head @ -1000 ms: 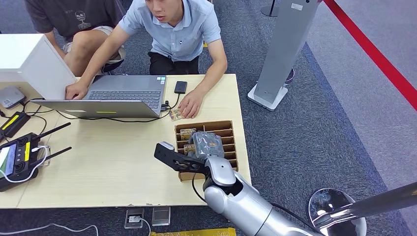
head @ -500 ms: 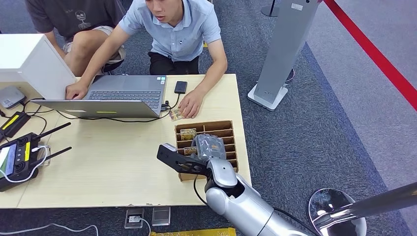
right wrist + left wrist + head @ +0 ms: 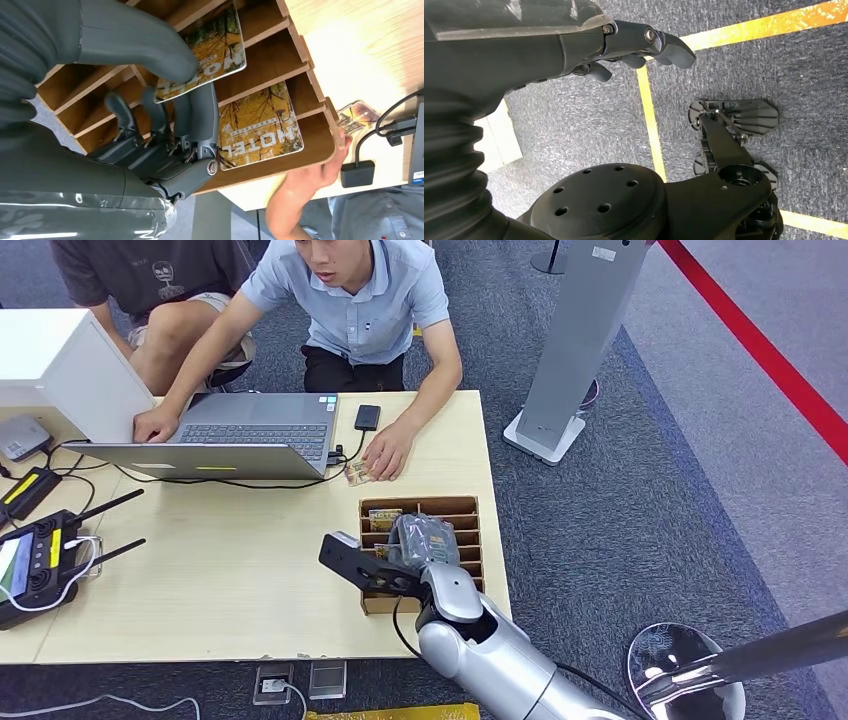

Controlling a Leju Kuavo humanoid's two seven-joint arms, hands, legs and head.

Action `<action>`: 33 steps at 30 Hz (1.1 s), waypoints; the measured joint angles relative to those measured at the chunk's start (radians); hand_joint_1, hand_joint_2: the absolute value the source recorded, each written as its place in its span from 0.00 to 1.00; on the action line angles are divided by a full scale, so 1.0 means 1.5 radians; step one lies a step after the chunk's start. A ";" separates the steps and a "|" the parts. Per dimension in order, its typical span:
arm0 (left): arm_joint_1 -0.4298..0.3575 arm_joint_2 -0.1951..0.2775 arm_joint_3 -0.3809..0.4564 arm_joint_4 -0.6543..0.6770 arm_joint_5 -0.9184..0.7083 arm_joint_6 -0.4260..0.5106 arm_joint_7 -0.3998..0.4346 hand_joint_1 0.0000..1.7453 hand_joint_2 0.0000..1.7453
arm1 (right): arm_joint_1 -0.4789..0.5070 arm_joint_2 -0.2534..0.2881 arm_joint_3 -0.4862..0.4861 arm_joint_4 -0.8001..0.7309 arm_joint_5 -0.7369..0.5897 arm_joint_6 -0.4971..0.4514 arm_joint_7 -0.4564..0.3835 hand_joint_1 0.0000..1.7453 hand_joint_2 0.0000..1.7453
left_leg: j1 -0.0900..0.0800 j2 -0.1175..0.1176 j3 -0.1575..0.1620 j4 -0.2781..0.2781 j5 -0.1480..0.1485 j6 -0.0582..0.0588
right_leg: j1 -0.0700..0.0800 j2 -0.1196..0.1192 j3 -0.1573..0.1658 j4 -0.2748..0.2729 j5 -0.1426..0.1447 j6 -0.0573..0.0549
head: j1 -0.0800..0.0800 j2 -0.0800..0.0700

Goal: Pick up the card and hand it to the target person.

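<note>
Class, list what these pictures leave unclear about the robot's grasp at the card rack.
- Head view: right hand covers the wooden rack's middle slots, hiding any contact.
- Right wrist view: thumb overlaps the upper hotel card; a closed pinch cannot be confirmed.
- Lower hotel card: small print illegible.

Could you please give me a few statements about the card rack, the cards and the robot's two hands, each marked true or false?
1. The right hand pinches a card at the wooden rack. True.
2. A second card lies in the next slot of the rack. True.
3. The left hand holds a card. False: it hangs over the grey floor with nothing in it.
4. The rack stands on the floor. False: it stands on the table, near the right edge.
5. The person's hand rests on the table beyond the rack. True.
</note>
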 joint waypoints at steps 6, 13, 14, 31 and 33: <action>0.000 0.000 0.000 0.000 -0.002 -0.001 -0.001 0.00 1.00 | 0.002 -0.002 0.000 -0.003 -0.001 -0.001 0.000 1.00 1.00 | 0.000 0.000 0.000 0.000 0.000 0.000 | 0.000 0.000 0.000 0.000 0.000 0.000 | 0.000 0.000; 0.000 0.000 0.000 0.000 0.002 0.011 -0.005 0.00 1.00 | 0.006 -0.006 0.000 -0.015 -0.009 -0.003 0.000 1.00 1.00 | 0.000 0.000 0.000 0.000 0.000 0.000 | 0.000 0.000 0.000 0.000 0.000 0.000 | 0.000 0.000; 0.000 0.000 0.000 0.000 0.004 0.012 -0.005 0.00 1.00 | 0.006 -0.007 0.000 -0.018 -0.014 -0.006 0.000 1.00 1.00 | 0.000 0.000 0.000 0.000 0.000 0.000 | 0.000 0.000 0.000 0.000 0.000 0.000 | 0.000 0.000; 0.005 0.000 0.011 0.000 0.022 0.008 -0.010 0.00 1.00 | 0.019 -0.080 0.006 -0.268 -0.046 -0.093 -0.009 1.00 1.00 | 0.000 0.000 0.001 0.000 0.000 0.000 | 0.000 0.000 0.000 0.000 0.000 0.000 | 0.000 0.000; 0.006 0.000 0.014 0.000 0.022 0.008 -0.010 0.00 1.00 | 0.022 -0.092 0.006 -0.302 -0.049 -0.095 -0.016 1.00 1.00 | 0.000 0.000 0.001 0.000 0.000 0.000 | 0.000 0.000 0.000 0.000 0.000 0.000 | 0.000 0.000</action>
